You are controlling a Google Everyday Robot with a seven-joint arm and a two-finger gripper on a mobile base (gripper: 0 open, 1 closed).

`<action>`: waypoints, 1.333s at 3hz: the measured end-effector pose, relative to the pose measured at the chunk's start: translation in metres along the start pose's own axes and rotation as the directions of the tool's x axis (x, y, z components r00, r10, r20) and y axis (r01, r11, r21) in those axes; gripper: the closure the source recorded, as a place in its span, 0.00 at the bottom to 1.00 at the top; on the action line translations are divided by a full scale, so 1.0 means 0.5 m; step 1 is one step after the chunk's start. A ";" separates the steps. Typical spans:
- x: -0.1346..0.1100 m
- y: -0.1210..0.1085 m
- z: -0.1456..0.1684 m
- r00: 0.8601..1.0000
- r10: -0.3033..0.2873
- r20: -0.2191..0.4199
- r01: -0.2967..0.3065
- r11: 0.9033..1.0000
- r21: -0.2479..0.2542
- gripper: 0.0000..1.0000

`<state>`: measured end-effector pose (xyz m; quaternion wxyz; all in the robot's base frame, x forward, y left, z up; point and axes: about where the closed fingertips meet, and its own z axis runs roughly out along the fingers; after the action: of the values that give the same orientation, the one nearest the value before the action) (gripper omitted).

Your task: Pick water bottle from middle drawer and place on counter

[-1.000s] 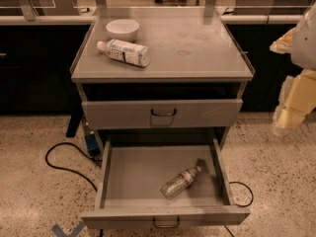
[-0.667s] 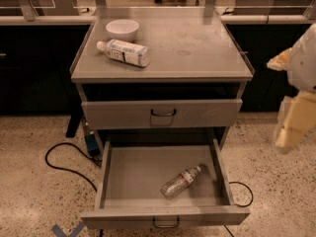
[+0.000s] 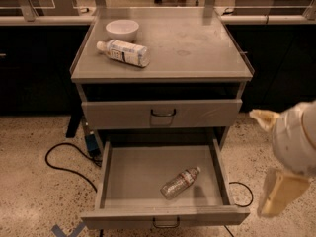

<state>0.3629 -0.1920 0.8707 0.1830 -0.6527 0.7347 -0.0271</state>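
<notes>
The water bottle [image 3: 180,182], small, clear and crinkled with a white cap, lies on its side in the open middle drawer [image 3: 133,174], right of the middle, cap pointing to the back right. The counter [image 3: 197,43] is the grey cabinet top above. My gripper [image 3: 271,157] hangs at the right edge of the view, outside the drawer and to the right of it. Its two cream fingers [image 3: 279,194] are spread apart and hold nothing.
A bigger bottle with a white label [image 3: 123,52] lies on the counter's left side, next to a white bowl [image 3: 122,29]. The upper drawer [image 3: 163,113] is shut. A black cable [image 3: 64,164] loops on the floor at the left. A pale ledge with dark cabinets runs behind.
My gripper has come down along the right edge of the view and a little to the left, nearer drawer height. The bottle and the drawer have not moved.
</notes>
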 end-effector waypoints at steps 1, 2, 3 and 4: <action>-0.001 0.085 0.110 1.000 -0.003 0.010 0.003 1.000 -0.006 0.00; 0.010 0.131 0.162 1.000 -0.003 -0.003 0.003 0.999 -0.037 0.00; 0.012 0.125 0.178 1.000 0.006 0.000 -0.006 0.999 -0.034 0.00; -0.005 0.045 0.248 0.999 0.016 0.052 -0.016 1.000 -0.004 0.00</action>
<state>0.3797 -0.1615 0.7496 0.2011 -0.6477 0.7348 -0.0076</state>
